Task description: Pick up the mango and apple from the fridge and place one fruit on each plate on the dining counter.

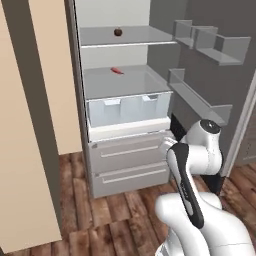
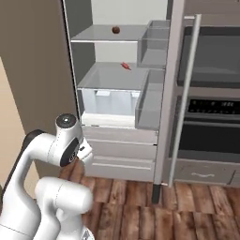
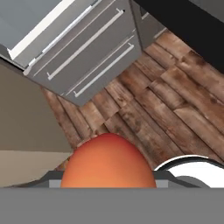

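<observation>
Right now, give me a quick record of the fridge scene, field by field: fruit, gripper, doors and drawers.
fridge: door open, lower drawers shut
apple: upper shelf, untouched
small red item: shelf above the crisper drawer
mango: in the gripper, over the wood floor
gripper: shut on mango, fingertips hidden
task: no fruit plated yet

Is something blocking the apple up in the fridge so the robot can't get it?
Nothing visible does. The fridge door is open and the apple sits alone on the upper shelf, open at the front. The robot carries the mango, though.
</observation>
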Controlling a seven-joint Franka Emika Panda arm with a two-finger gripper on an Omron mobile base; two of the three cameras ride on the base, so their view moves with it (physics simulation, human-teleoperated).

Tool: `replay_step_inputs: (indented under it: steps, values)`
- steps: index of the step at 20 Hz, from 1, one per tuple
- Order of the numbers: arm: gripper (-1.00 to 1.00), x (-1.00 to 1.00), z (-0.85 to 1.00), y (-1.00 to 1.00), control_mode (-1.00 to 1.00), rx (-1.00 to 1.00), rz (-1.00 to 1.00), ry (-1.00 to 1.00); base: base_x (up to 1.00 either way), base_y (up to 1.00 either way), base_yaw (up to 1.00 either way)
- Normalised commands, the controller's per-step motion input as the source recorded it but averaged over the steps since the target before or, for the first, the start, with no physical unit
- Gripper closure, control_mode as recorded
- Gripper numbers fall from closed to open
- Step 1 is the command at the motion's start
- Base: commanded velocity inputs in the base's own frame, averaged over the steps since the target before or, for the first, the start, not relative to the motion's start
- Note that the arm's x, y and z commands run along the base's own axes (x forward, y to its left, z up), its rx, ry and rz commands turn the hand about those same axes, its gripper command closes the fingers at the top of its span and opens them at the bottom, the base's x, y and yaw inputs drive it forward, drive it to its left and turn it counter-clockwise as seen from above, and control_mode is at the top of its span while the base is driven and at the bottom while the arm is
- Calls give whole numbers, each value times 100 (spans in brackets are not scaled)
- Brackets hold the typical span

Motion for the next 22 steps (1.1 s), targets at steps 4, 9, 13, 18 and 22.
replay_step_inputs:
  steps: [4, 9, 13, 18, 22]
  values:
    - [100, 0, 0, 0, 100, 0, 0, 0, -90, 20, -15]
    - [100, 0, 0, 0, 100, 0, 0, 0, -94, 12, -16]
    - [100, 0, 0, 0, 100, 0, 0, 0, -99, 2, -17]
    - [100, 0, 0, 0, 100, 0, 0, 0, -99, 1, -21]
    - [100, 0, 0, 0, 100, 0, 0, 0, -98, 0, -22]
